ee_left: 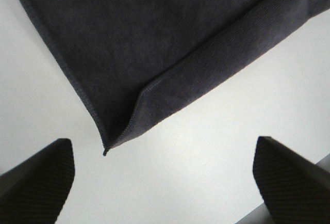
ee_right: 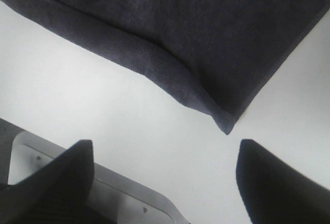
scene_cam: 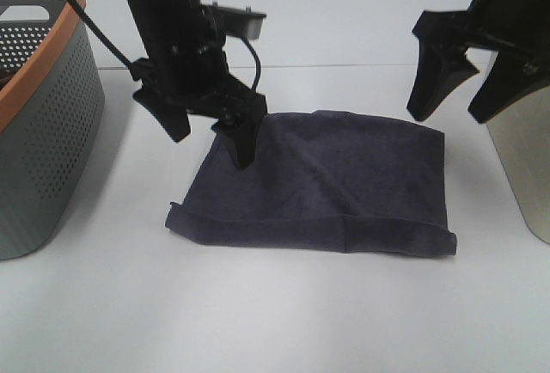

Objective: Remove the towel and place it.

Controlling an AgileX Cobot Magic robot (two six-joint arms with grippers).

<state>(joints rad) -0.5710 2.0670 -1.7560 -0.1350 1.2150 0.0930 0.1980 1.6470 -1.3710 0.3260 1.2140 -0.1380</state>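
Note:
The dark charcoal towel (scene_cam: 322, 180) lies folded flat on the white table, its hemmed near edge facing the camera. My left gripper (scene_cam: 210, 132) hangs open well above the towel's near left corner, holding nothing. In the left wrist view that near corner of the towel (ee_left: 154, 43) lies free on the table between the spread fingers (ee_left: 38, 177). My right gripper (scene_cam: 460, 98) hovers open above the near right corner, clear of the cloth. The right wrist view shows the towel (ee_right: 196, 33) with its corner pointing toward the open fingertips (ee_right: 278, 182).
A grey perforated basket with an orange rim (scene_cam: 43, 115) stands at the left edge of the table. A pale beige container (scene_cam: 528, 158) stands at the right edge. White table (scene_cam: 284, 313) lies in front of the towel.

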